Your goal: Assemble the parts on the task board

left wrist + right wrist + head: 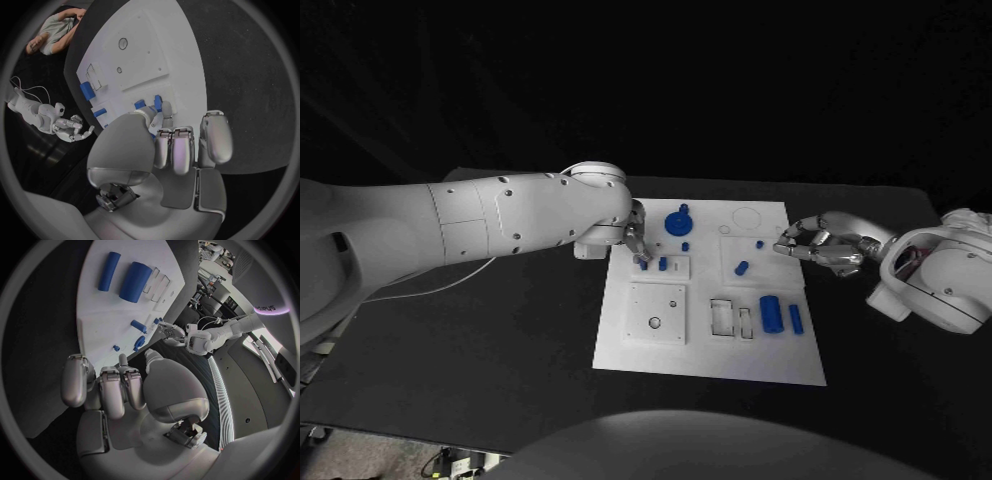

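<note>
The white task board (pixel 711 345) lies mid-table. My left hand (pixel 636 243) hovers over its left part, fingers curled; thumb and a fingertip pinch a small blue peg (pixel 643 265) standing beside a second peg (pixel 664 264). The left wrist view shows the same hand (pixel 169 145) with both pegs (pixel 140 104) at its thumb tip. My right hand (pixel 816 243) hangs at the board's right edge, fingers curled in on nothing. A blue round part (pixel 679 222), a short blue piece (pixel 743 267), a thick cylinder (pixel 770 309) and a thin rod (pixel 796 319) lie on the board.
A square raised plate with holes (pixel 656 313) and rectangular slots (pixel 730 318) sit on the board's near half. A white cable (pixel 444 280) runs over the black table (pixel 488 350) at the left. My left arm spans the table's left side.
</note>
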`<state>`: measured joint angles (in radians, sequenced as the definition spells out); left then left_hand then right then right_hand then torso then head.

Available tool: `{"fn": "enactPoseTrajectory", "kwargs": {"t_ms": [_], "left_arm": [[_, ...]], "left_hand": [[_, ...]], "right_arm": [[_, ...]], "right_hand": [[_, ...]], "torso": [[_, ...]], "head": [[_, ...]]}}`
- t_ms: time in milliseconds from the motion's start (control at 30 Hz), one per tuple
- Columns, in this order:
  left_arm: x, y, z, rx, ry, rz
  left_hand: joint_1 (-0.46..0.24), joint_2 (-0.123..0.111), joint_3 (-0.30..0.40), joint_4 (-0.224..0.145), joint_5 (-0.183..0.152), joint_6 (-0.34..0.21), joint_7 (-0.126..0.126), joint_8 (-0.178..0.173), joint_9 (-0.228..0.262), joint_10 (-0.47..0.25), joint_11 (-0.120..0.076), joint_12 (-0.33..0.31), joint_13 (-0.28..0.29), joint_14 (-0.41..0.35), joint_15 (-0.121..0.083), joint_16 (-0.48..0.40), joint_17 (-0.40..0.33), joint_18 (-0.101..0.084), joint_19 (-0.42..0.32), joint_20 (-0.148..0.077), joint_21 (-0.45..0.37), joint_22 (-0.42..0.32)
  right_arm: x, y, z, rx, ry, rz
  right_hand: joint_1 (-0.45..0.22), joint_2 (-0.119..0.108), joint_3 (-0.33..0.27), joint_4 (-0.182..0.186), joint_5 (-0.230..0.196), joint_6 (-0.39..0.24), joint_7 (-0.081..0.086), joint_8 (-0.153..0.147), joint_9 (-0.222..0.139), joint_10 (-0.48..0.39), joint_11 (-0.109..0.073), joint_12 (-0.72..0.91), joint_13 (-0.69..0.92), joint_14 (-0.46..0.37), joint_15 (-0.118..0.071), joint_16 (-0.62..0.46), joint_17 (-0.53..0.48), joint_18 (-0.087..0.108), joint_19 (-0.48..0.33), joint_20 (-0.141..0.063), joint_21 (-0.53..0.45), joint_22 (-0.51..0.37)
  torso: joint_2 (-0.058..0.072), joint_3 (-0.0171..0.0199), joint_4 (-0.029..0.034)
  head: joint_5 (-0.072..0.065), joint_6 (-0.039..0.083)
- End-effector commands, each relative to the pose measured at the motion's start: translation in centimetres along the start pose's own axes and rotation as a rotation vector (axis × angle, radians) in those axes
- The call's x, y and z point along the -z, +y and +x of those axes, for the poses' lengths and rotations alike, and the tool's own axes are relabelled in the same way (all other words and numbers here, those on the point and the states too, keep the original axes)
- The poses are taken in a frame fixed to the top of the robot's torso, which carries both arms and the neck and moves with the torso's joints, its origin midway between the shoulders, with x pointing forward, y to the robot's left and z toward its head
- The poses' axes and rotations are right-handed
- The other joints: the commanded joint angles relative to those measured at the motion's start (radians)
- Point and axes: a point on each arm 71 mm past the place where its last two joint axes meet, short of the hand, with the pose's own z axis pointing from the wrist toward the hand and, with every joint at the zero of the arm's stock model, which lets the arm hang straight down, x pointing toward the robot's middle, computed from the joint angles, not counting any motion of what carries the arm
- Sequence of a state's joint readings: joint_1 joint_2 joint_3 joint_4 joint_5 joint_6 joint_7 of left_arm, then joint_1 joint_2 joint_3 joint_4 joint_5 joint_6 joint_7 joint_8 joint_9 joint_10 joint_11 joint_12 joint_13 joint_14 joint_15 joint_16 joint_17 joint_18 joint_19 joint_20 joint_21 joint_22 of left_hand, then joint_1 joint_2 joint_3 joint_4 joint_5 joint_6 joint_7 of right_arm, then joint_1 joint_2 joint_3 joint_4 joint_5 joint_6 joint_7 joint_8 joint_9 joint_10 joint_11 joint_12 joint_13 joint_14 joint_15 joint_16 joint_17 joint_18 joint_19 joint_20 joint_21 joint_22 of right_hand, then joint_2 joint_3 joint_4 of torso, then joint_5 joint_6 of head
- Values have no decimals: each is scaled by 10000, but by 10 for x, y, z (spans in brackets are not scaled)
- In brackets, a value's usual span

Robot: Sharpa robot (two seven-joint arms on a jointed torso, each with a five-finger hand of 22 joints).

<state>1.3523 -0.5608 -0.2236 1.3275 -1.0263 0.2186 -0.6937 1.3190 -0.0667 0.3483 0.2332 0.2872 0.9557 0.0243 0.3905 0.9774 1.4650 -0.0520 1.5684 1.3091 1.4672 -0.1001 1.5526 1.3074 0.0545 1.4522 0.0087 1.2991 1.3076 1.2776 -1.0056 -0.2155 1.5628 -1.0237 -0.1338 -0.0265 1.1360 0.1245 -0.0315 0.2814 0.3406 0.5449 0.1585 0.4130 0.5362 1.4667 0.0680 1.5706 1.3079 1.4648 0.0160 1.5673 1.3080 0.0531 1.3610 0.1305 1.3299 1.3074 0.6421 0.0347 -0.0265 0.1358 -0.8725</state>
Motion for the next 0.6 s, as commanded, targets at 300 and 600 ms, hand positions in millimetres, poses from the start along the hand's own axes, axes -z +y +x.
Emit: {"fn": "enactPoseTrajectory", "kwargs": {"t_ms": [300,600], "left_arm": [[5,20,5,192,-415,-1509],[15,23,7,733,-1195,-1252]], "left_hand": [[114,-139,335,-349,-117,130,-75,73,38,1058,-34,24,2617,977,-59,-117,2477,144,-15,-16,-92,723],[-23,-195,430,-307,-241,243,-106,190,99,1058,-57,24,2617,923,-78,-414,2320,140,12,-32,-87,740]], "right_arm": [[0,-1,1,30,45,-33],[1,-3,1,19,37,42]], "right_hand": [[116,-30,-9,-37,43,14,21,-66,-16,1041,79,2,2629,1060,51,35,2628,181,-69,16,-89,1664],[121,-31,-9,-38,45,12,21,-67,-18,1041,79,2,2629,1060,51,35,2628,183,-74,16,-95,1661]], "torso": [[-13,11,-9],[-17,12,-5]], "head": [[6,-1],[-71,-1]]}}
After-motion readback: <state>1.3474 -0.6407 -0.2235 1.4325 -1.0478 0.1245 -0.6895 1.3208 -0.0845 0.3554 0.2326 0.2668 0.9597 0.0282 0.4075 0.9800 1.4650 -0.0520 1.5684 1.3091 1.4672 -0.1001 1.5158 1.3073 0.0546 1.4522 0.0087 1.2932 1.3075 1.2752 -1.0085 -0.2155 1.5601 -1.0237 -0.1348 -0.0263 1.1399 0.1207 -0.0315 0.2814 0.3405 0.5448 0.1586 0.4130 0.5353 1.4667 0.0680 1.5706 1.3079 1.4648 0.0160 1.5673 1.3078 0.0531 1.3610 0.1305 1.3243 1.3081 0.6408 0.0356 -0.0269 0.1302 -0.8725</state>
